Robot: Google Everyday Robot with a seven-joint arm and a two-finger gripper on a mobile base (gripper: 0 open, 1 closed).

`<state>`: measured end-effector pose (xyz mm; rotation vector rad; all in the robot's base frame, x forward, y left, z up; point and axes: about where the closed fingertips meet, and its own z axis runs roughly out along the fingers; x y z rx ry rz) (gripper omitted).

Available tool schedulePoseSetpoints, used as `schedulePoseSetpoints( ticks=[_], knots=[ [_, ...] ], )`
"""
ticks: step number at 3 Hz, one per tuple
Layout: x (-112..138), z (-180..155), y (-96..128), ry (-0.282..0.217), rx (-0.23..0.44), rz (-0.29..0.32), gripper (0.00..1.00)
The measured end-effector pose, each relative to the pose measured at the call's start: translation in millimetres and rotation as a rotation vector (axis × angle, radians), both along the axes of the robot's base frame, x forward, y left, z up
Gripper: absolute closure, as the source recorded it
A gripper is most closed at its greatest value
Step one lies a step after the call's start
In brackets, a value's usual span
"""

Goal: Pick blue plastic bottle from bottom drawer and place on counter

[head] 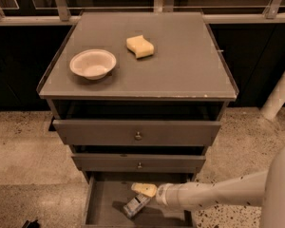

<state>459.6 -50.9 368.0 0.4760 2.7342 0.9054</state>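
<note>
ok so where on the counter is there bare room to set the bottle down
The counter is bare over its right half, from the sponge to the right rim, and along the front edge before the bowl. The left-centre, holding those two, is crowded. The gripper is down in the bottom drawer, at the blue plastic bottle.

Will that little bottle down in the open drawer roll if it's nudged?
Lying sideways on the flat floor of the bottom drawer, the blue plastic bottle probably rolls easily. Small plastic, so likely light. The tool hovers right by it.
</note>
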Motion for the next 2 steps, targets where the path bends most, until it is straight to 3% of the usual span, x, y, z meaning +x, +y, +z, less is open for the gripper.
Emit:
schedulePoseSetpoints(
  ticks=[2],
  knots=[
    [18, -42, 11, -0.079, 0.043, -0.158, 0.0]
  ],
)
